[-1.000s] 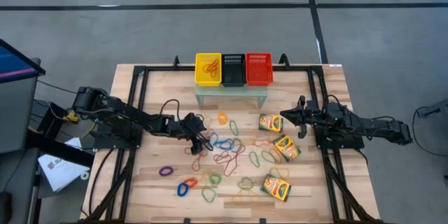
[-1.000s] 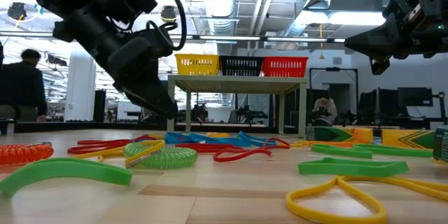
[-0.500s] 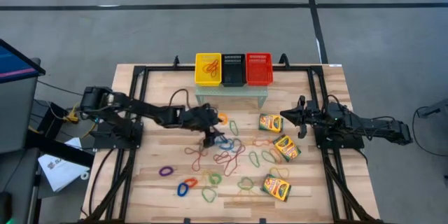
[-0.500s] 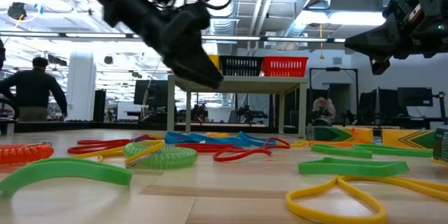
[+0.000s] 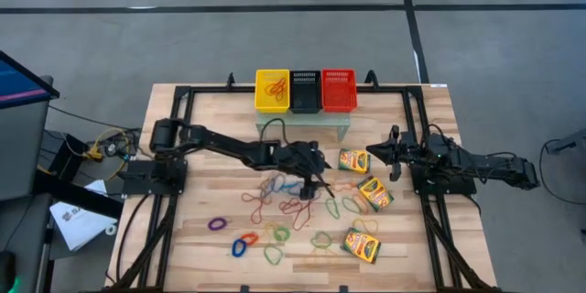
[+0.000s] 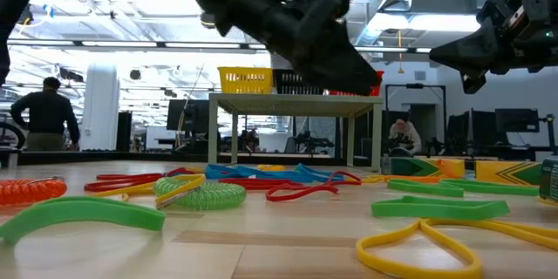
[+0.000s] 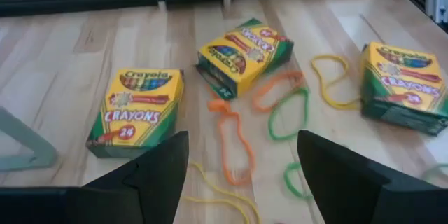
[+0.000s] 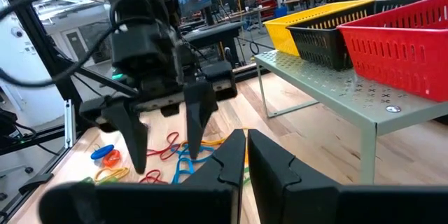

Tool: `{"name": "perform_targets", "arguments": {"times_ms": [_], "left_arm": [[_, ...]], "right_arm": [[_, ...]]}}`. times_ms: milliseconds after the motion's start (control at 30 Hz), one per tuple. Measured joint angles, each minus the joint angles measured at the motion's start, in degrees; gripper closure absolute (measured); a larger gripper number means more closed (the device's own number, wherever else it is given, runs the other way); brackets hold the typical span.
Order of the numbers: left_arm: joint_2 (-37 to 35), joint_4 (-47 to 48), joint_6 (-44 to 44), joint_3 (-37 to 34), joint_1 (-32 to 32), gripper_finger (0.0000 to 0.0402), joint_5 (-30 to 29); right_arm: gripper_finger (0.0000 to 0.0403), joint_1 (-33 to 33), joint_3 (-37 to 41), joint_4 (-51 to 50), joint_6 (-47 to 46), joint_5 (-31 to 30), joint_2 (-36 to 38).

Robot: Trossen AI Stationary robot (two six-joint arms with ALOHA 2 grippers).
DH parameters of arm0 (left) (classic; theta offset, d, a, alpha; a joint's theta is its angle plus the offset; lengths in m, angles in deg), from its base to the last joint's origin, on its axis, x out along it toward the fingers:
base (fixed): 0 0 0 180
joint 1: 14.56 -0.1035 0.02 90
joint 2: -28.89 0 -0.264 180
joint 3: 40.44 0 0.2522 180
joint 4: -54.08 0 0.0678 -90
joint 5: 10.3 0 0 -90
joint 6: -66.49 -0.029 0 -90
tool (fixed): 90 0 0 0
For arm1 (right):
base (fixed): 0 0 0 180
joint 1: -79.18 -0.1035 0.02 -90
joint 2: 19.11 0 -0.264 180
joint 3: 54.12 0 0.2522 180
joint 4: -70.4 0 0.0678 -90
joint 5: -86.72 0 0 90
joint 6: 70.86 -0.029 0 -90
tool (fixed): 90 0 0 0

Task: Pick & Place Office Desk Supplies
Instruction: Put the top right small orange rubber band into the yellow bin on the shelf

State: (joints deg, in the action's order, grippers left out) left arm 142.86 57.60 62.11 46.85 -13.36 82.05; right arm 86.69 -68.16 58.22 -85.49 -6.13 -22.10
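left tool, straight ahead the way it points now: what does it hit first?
Probably the middle crayon box, which lies beyond the orange rubber band between the open fingers of the left tool in its wrist view. Depth is unclear.

Even overhead light fills the high view, leaving only faint, short shadows beside the rubber-band loops [image 5: 293, 203] on the pale table [image 5: 201, 211]. The low view is backlit: bright ceiling strips and pale haze behind turn the left arm [image 6: 279, 13] into a near-black silhouette, and the nearest green band [image 6: 83, 215] is soft and out of focus. In the left wrist view the 3 crayon boxes [image 7: 138, 110] are slightly blurred, with glare whitening the wood. The right wrist view shows its own fingers [image 8: 241, 164] blurred.
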Motion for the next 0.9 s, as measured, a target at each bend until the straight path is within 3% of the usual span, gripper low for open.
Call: {"name": "perform_targets", "arguments": {"times_ms": [267,400,633,800,900], "left_arm": [[6.9,-0.8,-0.1,6.2,-0.9,0.0140,1.1],[6.0,4.4,0.2,6.0,-0.5,0.0140,1.1],[-10.4,15.4,0.9,-1.3,0.4,0.0140,-1.3],[-23.5,11.5,5.6,-14.6,1.2,0.0140,-6.2],[-30.5,7.7,9.8,-23.0,2.0,0.0140,-10.1]], "right_arm": [[0.0386,0.0,0.0,-0.3,0.0,0.0,0.0],[0.0386,-0.1,0.0,0.6,-3.1,0.0,0.0],[0.0379,-1.5,-4.6,-0.5,2.8,-0.6,-2.5],[0.0356,-3.4,-7.5,-1.0,1.2,-6.0,-13.4],[0.0339,-4.5,-9.0,-1.6,-1.1,-6.1,-21.6]]}}
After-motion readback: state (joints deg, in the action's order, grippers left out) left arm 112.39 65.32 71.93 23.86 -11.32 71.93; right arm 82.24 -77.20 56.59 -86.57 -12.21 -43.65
